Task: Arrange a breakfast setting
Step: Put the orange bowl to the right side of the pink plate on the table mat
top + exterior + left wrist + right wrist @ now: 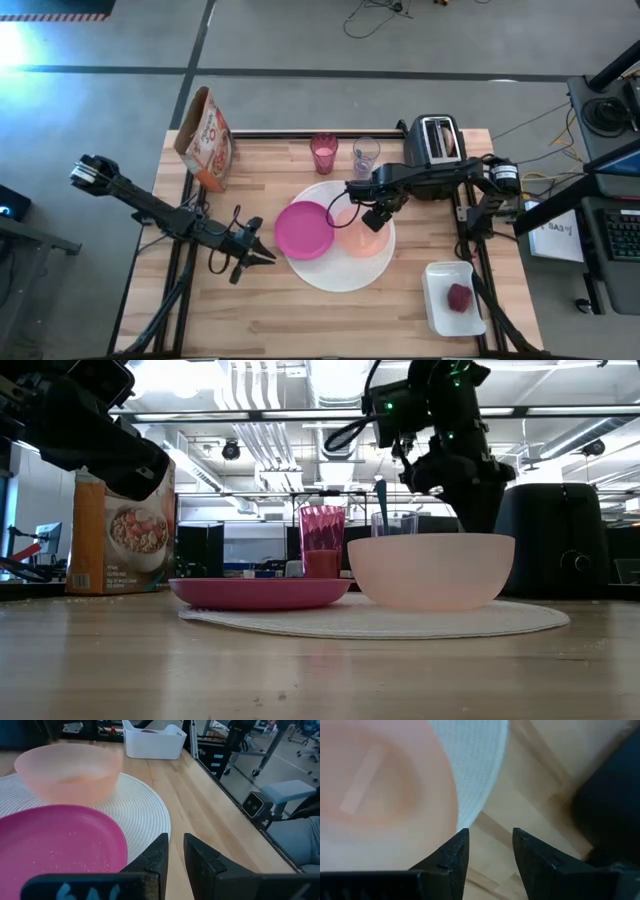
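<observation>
A large white round placemat [340, 268] lies mid-table. The smaller magenta plate [303, 230] rests on its left part, and the peach-orange bowl [358, 238] stands upright on its right part. My left gripper [175, 837] is held raised beside the magenta plate's near-left rim. It is open by a narrow gap with nothing in it. My right gripper [491, 831] points down over the bowl's far-right rim, open and empty. A pink cup [323, 152] stands at the far edge. A dark red fruit [459, 297] lies in a white tray [440, 310].
A clear cup [365, 155] stands beside the pink one. A dark toaster [437, 140] sits at the far right, close behind my right arm. A cereal box [205, 140] stands at the far left. Bare wood shows along the near edge [300, 320].
</observation>
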Robot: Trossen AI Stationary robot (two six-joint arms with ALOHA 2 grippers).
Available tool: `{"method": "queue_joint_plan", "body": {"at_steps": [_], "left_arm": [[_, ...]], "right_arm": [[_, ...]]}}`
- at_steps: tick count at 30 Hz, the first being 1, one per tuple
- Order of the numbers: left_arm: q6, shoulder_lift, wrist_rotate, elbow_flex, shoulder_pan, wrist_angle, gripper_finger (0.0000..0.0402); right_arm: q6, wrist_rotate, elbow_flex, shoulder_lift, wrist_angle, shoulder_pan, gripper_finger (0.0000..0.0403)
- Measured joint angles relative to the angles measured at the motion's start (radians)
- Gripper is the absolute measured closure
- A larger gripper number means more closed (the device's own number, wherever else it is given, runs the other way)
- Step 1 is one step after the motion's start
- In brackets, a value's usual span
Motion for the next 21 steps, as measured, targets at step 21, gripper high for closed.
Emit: {"method": "queue_joint_plan", "body": {"at_steps": [21], "left_arm": [[0.0,0.0,-0.014,0.0,0.0,0.001,0.0356]], "right_arm": [[0.001,-0.015,0.028,-0.035,0.047,0.003,0.0284]]}}
